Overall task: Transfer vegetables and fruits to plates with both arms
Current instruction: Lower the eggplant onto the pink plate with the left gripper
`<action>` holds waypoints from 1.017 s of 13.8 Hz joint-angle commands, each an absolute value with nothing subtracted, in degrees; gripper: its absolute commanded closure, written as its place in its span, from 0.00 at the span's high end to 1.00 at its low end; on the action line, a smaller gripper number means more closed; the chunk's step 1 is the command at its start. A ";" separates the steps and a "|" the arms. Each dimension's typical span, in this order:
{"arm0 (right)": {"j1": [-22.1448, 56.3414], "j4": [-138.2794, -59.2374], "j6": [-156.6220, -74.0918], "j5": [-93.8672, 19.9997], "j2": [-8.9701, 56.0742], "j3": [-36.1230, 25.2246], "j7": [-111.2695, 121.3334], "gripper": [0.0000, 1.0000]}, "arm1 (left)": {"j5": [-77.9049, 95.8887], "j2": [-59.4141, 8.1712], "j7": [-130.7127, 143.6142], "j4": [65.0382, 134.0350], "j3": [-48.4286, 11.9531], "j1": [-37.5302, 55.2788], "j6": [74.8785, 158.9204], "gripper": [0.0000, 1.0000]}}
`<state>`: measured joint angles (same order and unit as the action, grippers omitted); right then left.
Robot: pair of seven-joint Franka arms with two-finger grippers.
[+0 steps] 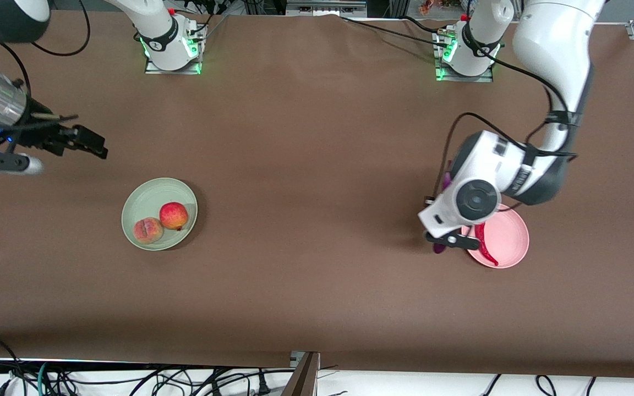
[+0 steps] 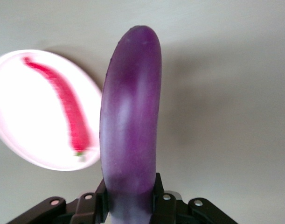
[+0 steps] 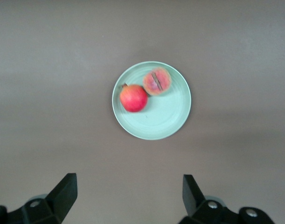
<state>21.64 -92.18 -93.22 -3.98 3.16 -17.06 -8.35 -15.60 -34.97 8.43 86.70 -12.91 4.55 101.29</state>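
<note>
My left gripper (image 1: 444,241) is shut on the purple eggplant (image 1: 439,248) and holds it above the table beside the pink plate (image 1: 509,234). In the left wrist view the eggplant (image 2: 130,112) sticks out between the jaws of the left gripper (image 2: 130,189). The red chili (image 1: 486,245) lies on the pink plate, as the left wrist view also shows the chili (image 2: 65,105) on the plate (image 2: 16,121). The peach (image 1: 148,230) and the apple-like fruit (image 1: 173,215) sit on the green plate (image 1: 143,201). My right gripper (image 1: 92,145) is open and empty, over the table near the green plate (image 3: 168,119).
The brown table runs wide between the two plates. The arm bases (image 1: 173,41) stand along the table's edge farthest from the front camera. Cables (image 1: 130,379) hang below the table's near edge.
</note>
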 commanded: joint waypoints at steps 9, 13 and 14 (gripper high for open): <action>9.14 -93.34 -92.99 -2.20 1.67 -4.30 -6.59 1.00 | -22.77 -39.29 -8.88 88.33 -13.71 -7.56 108.28 0.28; 9.14 -92.64 -91.58 -2.20 1.14 -5.10 -6.59 1.00 | -22.59 -39.11 -8.09 88.07 -13.89 -7.12 108.11 1.00; 9.14 -92.38 -91.67 -2.11 1.06 -5.10 -6.59 1.00 | -22.59 -38.85 -8.17 87.89 -14.15 -7.03 107.93 1.00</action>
<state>9.81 -92.96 -92.87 -2.94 2.12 -5.43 -7.63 -22.27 -39.97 -7.97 87.78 -13.79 -7.15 108.06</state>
